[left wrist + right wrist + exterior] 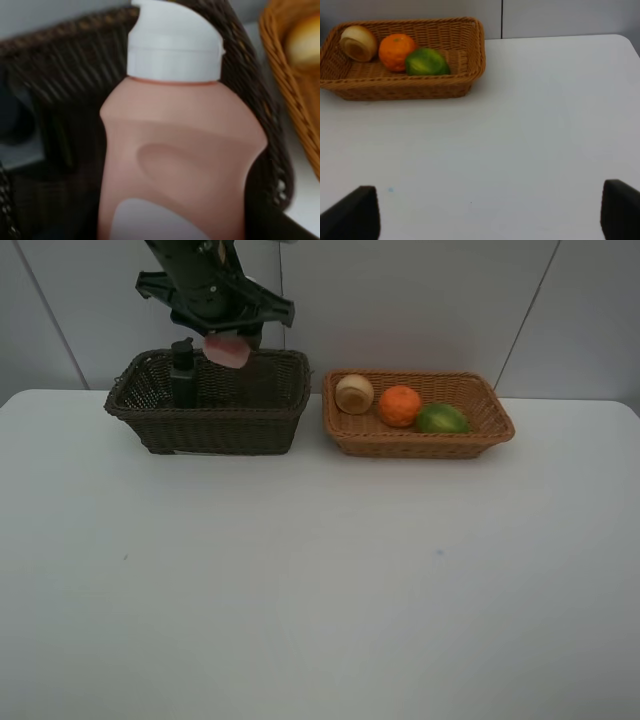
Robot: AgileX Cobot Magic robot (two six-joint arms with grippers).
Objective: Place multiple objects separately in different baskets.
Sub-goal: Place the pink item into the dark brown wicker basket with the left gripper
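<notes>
My left gripper (225, 335) hangs over the dark brown basket (205, 425), shut on the small pink bottle (227, 350). That bottle (175, 165), with its white cap, fills the left wrist view, the basket's dark weave (60, 65) behind it. A dark green pump bottle (183, 375) stands upright in the basket's left part. The light tan basket (420, 443) holds a pale yellowish round fruit (354, 394), the orange tangerine (400, 406) and the green round fruit (442, 419). My right gripper (490, 212) is open over bare table, out of the exterior view.
The two baskets stand side by side at the back of the white table (320, 590), close to the wall. In the right wrist view the tan basket (395, 90) lies far from the gripper, with the table's edge beyond it.
</notes>
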